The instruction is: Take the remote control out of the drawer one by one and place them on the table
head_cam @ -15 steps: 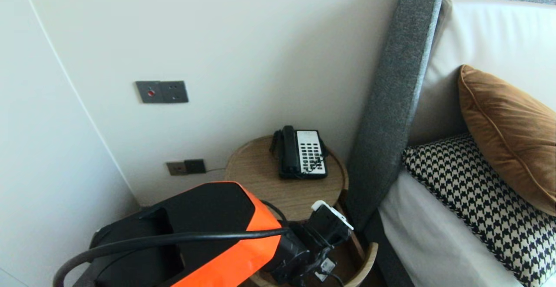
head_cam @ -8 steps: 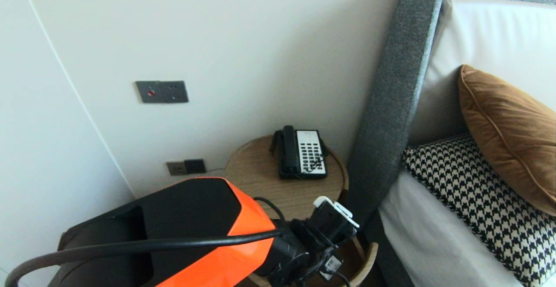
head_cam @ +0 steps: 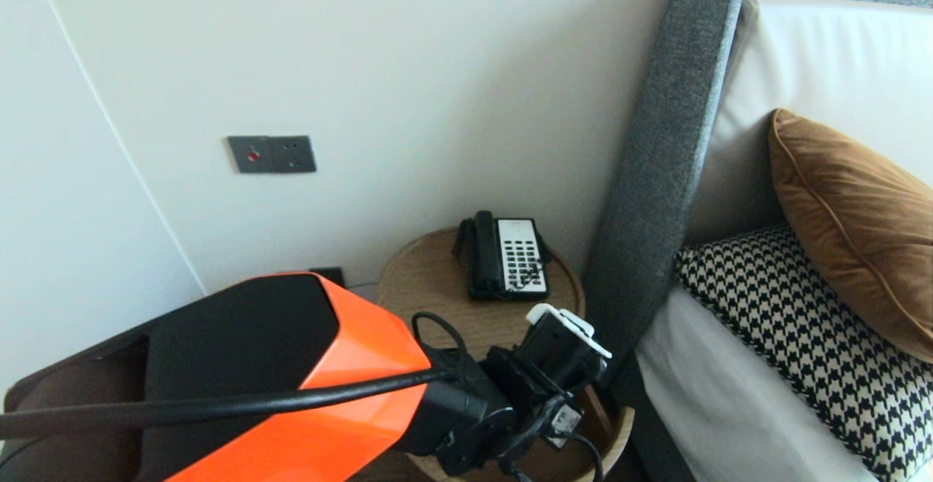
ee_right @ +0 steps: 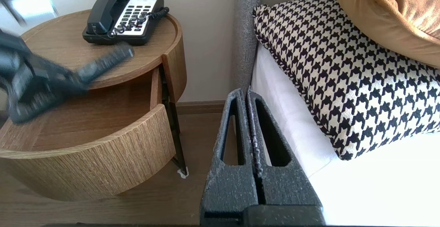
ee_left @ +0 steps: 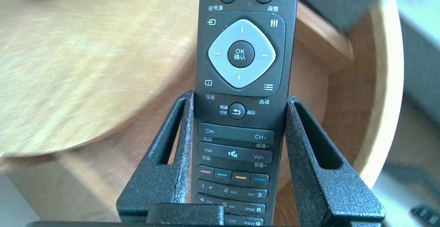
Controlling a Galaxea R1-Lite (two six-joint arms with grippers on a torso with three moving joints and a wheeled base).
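My left gripper [ee_left: 240, 98] is shut on a black TV remote [ee_left: 240, 53], its fingers [ee_left: 178, 144] pressing the remote's two long edges near the channel and volume keys. The remote [ee_right: 110, 58] hangs tilted just above the round wooden bedside table [head_cam: 430, 289], between the table top and the open drawer [ee_right: 89, 117] below it. In the head view the fingers are hidden under the left wrist [head_cam: 561, 354]. My right gripper [ee_right: 247, 94] is shut on nothing and hangs low between the table and the bed.
A black and white desk telephone [head_cam: 508, 256] sits at the back of the table top. Right of the table are a grey headboard [head_cam: 656, 176], a houndstooth pillow [head_cam: 794, 336] and a brown cushion [head_cam: 853, 219]. The wall behind carries switch plates [head_cam: 271, 154].
My left arm has swung, carrying the wrist and the remote a little up and toward the table top. The grip on the remote is unchanged. The right arm has stayed still.
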